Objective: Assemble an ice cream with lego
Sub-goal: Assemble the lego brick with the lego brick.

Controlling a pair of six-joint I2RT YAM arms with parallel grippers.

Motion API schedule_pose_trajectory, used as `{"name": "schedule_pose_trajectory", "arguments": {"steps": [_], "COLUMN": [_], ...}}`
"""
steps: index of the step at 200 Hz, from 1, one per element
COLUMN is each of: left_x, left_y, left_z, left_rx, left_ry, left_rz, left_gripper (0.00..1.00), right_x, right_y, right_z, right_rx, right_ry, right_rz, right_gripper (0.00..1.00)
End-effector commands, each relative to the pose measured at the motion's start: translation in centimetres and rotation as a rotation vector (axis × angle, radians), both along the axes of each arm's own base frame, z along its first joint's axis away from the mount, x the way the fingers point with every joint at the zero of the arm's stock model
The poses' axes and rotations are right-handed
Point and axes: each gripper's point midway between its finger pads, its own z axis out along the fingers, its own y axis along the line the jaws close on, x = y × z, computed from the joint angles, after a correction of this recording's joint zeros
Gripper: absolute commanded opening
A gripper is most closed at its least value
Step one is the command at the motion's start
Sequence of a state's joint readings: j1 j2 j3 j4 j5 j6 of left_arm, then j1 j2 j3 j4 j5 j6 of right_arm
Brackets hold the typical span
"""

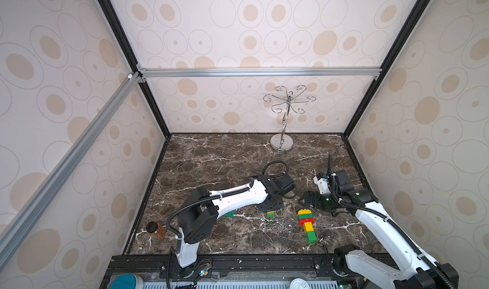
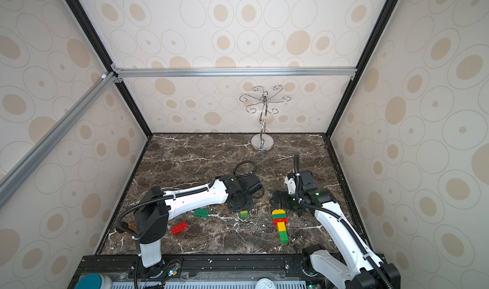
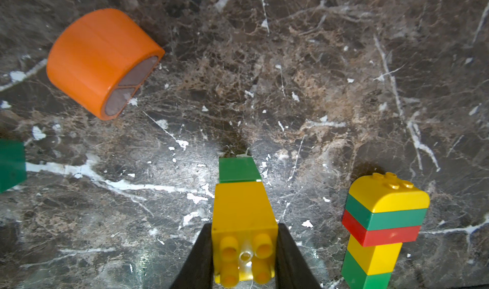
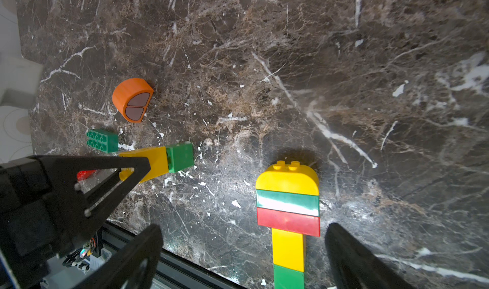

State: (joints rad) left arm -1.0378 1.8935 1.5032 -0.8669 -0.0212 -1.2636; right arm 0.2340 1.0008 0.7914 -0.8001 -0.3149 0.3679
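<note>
My left gripper [image 3: 244,248] is shut on a yellow square brick [image 3: 243,216] with a green brick [image 3: 239,170] stuck on its far end, low over the marble. In both top views this pair [image 2: 244,214] sits under the left wrist. A built lego stack [image 4: 288,213] lies flat to its right: yellow dome, green, red, yellow, green [image 1: 306,222]. My right gripper [image 4: 244,226] is open, its fingers held well above the table near the stack's dome end. An orange domed piece [image 3: 103,60] lies on its side beyond the held brick. A green oblong brick [image 2: 201,212] and a red one [image 2: 179,228] lie left.
A silver hooked stand [image 1: 282,142] rises at the back of the marble table [image 1: 225,163]. A brown jar with a black lid [image 1: 154,228] stands at the front left corner. Patterned walls close three sides, and a black rail [image 1: 264,261] runs along the front.
</note>
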Motion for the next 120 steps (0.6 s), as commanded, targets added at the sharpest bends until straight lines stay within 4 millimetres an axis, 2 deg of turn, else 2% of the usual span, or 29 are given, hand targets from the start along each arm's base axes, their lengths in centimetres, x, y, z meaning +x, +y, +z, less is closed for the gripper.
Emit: {"name": "schedule_pose_trajectory", "arguments": {"steps": [1, 25, 65, 100, 120], "left_x": [0.0, -0.1, 0.2, -0.2, -0.2], "left_y": [0.4, 0.3, -0.2, 1.1, 1.2], "left_z": [-1.0, -1.5, -0.8, -1.2, -1.4], "left_rx": [0.014, 0.02, 0.007, 0.106, 0.104], "left_ry": [0.018, 0.033, 0.019, 0.046, 0.049], "left_rz": [0.001, -0.005, -0.02, -0.075, -0.077], "left_gripper": [0.0, 0.0, 0.0, 0.0, 0.0], "right_x": [-0.5, -0.5, -0.4, -0.5, -0.4], "right_y": [-0.2, -0.3, -0.2, -0.2, -0.2], "right_z": [-0.2, -0.2, -0.2, -0.1, -0.2], "right_rx": [-0.007, -0.008, -0.008, -0.005, -0.006], "right_ry": [0.009, 0.007, 0.008, 0.006, 0.006], "right_rz": [0.01, 0.009, 0.009, 0.012, 0.012], "right_gripper": [0.99, 0.99, 0.99, 0.99, 0.99]}}
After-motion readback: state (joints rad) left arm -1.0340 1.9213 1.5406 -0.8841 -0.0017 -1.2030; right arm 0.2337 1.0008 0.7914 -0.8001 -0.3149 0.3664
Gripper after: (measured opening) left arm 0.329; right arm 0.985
